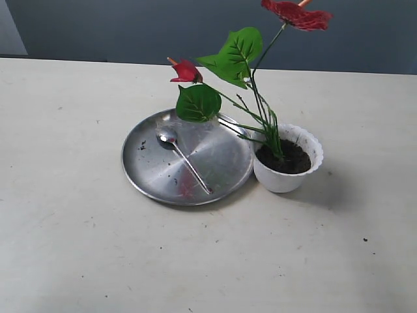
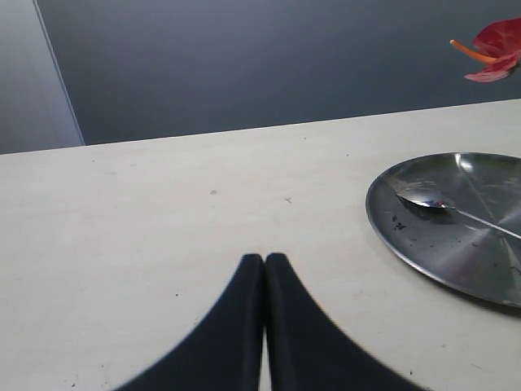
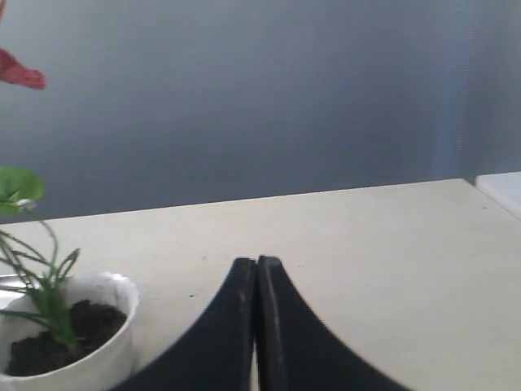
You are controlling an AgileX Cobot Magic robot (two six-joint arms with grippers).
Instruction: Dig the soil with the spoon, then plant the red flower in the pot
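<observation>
Both grippers, left (image 2: 264, 259) & right (image 3: 257, 261), pinched closed, holding nothing. Flower (image 1: 251, 78) stands in pot (image 1: 287, 160) soil (image 1: 293, 158), spoon (image 1: 182, 158) on plate (image 1: 150, 176). Task looks done imo; nxt just stay clear.

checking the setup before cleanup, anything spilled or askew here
Slightly. The red flower leans left out of the pot, over the steel plate. Dark soil crumbs dot the plate near the spoon.
</observation>
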